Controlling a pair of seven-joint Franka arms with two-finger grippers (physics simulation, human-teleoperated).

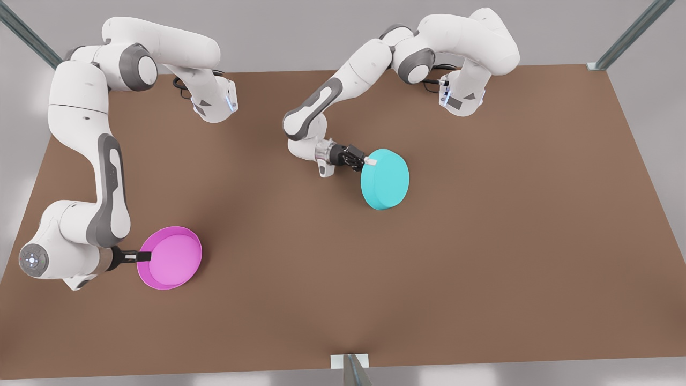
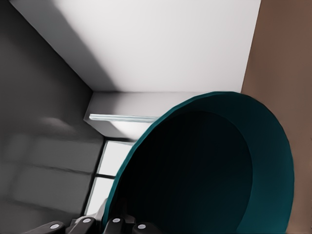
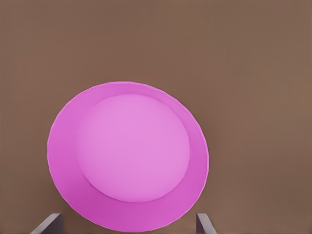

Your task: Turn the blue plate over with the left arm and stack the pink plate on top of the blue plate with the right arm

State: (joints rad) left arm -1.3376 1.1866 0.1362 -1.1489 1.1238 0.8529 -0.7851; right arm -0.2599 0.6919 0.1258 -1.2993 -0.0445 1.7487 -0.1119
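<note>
Brown and matte, the worktop (image 1: 482, 257) spreads under both arms, with pale grey walls and metal frame posts at its corners. Nearest the camera, toward the front view's left, the pink plate (image 1: 170, 258) sits open side up on the worktop, its flat base and raised rim plain in the right wrist view (image 3: 129, 156). The right hand (image 1: 143, 257) reaches in level from the front view's left and meets the plate's near rim; its fingers (image 3: 48, 224) stand spread wide either side of the rim, released and gripping nothing. That arm folds back up along the front view's left edge to its base at the far side. Farther back, near the middle of the worktop, the blue plate (image 1: 385, 179) is held tilted, its flat underside turned toward the front camera and its lower edge close to the worktop; I cannot tell whether it touches. The left hand (image 1: 366, 161) is clenched on the blue plate's upper rim, and the left wrist view looks into the plate's dark hollow (image 2: 204, 175).
</note>
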